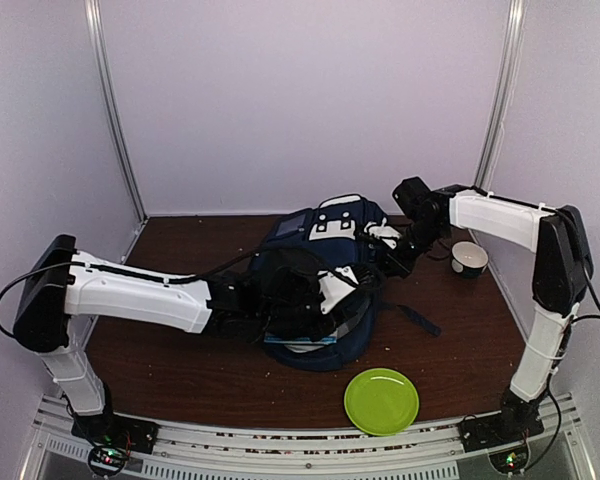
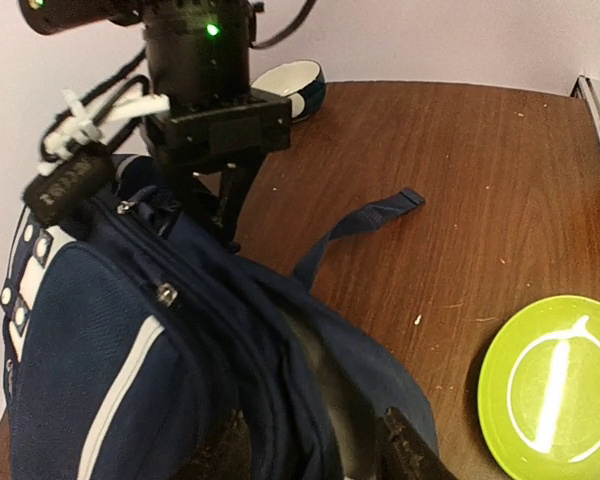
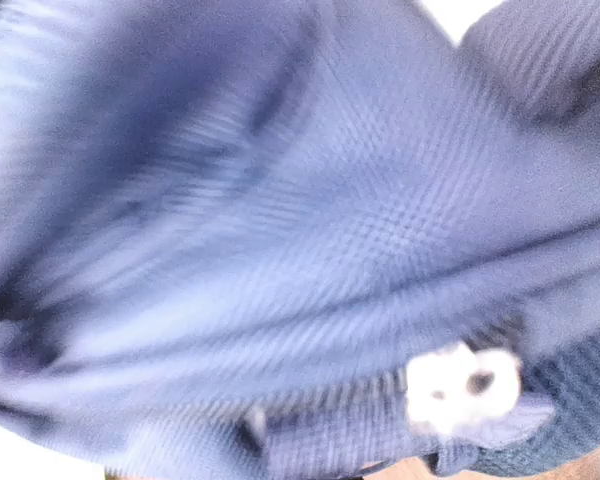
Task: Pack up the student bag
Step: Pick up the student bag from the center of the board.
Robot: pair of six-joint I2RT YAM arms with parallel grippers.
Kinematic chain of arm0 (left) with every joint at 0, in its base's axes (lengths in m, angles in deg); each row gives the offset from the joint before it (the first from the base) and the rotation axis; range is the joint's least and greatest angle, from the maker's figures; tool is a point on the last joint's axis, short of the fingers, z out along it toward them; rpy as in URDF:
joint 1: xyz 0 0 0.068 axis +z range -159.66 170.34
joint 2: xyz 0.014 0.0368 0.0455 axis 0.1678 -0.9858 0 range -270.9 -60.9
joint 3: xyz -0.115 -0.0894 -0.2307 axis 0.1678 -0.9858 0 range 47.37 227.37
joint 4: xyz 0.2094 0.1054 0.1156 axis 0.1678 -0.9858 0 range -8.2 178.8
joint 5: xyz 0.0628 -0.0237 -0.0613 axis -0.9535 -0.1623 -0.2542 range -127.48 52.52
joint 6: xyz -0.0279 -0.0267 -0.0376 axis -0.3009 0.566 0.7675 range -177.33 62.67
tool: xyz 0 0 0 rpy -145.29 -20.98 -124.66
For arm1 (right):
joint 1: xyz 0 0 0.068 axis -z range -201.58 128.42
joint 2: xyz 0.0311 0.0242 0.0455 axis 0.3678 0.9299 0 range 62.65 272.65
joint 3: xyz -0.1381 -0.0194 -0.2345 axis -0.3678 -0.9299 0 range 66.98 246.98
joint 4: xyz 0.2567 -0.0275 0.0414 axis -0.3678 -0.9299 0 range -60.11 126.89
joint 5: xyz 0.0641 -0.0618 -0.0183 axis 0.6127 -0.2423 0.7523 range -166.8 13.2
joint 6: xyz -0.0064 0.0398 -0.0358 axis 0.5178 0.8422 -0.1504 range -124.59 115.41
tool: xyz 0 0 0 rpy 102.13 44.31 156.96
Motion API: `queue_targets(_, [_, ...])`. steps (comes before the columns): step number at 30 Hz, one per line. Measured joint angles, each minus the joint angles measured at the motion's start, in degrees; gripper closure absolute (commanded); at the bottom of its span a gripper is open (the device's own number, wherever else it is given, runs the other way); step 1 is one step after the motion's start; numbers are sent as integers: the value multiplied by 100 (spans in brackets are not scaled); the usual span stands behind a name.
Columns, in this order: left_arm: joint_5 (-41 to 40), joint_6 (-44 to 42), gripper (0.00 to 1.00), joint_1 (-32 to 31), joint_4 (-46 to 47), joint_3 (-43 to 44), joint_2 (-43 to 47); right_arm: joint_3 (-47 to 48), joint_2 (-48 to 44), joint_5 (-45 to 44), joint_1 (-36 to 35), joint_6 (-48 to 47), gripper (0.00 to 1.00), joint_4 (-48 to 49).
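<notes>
Packing report from both wrists

My student bag (image 1: 325, 357) lies mid-table (image 1: 180, 370), with its white patch at the far end. My left pincer (image 2: 310, 432) sits in the bag's mouth, fingers partly open. A fold of navy fabric and pale lining lies between them, and it grips nothing. My right pincer (image 1: 392, 260) meets the bag's far right edge. Its jaws stand narrow and seem pinched on the rim, though that wrist shows only blurred blue cloth. A white bowl (image 1: 469, 258) sits just right of the bag. A lime-green plate (image 1: 381, 400) lies near, right of centre.
</notes>
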Motion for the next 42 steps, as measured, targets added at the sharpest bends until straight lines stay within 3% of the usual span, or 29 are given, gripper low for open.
queue_targets(8, [-374,-136,52,0,-151,844,-984,-315,-466,-101,11,-334,100,-166])
queue_targets(14, [-964,-284,59,-131,-181,1198,-1429,-844,-763,-96,125,-485,100,11])
queue_targets(17, [-1294,-393,74,-179,-223,1368,-1637,-903,-811,-17,170,-485,100,63])
queue_targets(20, [-1604,-457,100,-184,-286,1572,-1832,-905,-811,90,238,-470,100,87])
queue_targets(24, [-1845,-424,100,-177,-422,1867,-2055,-1025,-811,273,420,-424,99,225])
queue_targets(26, [-1862,-275,100,-164,-516,1961,-2074,-1147,-811,356,479,-343,85,339])
queue_targets(32, [-1744,485,100,122,-551,1980,-2037,-1464,-811,605,533,-15,65,527])
queue_targets(42, [-1379,1473,100,673,-426,1624,-1443,-1613,-616,743,533,424,59,970])
